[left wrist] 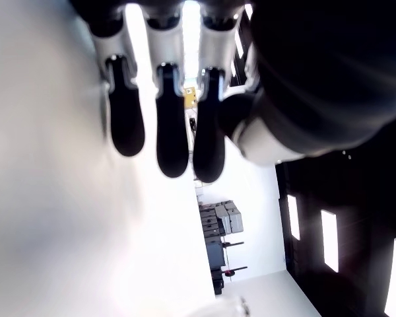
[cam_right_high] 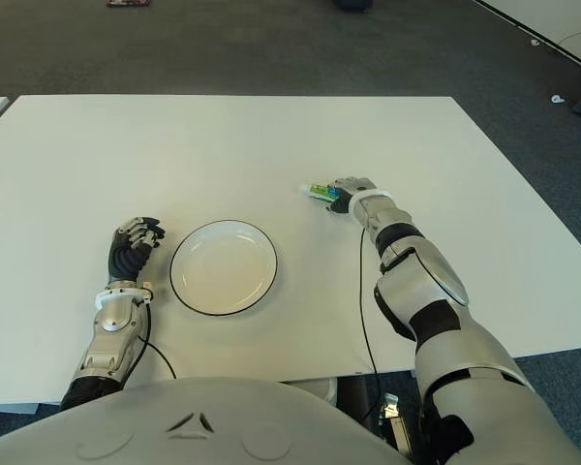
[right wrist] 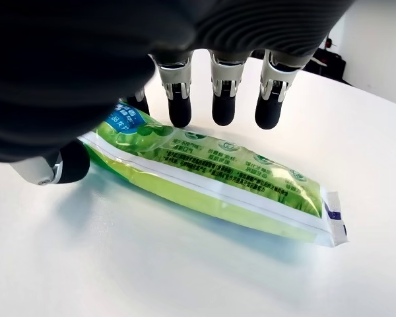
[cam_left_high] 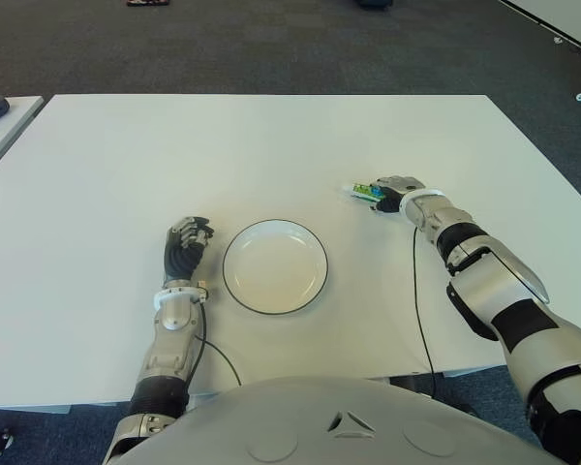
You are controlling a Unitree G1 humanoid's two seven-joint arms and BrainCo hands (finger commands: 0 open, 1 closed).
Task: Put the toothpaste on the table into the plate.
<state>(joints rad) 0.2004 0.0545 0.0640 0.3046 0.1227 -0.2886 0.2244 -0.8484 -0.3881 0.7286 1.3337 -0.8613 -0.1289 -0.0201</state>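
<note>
The green toothpaste pack [right wrist: 211, 181], at two o'clock from the empty plate [cam_left_high: 275, 266], is straddled by the right hand [cam_left_high: 395, 192], fingers [right wrist: 224, 105] uncurled; closing is judged next, the left hand [cam_left_high: 186, 244] seen at the plate's nine o'clock.

White table [cam_left_high: 271, 145] on dark grey carpet [cam_left_high: 271, 48].

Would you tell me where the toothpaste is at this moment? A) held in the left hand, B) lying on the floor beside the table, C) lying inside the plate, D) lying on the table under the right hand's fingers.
D: the toothpaste lies flat on the table beneath the right hand, while the plate holds nothing and the left hand shows empty at the plate's left.
</note>
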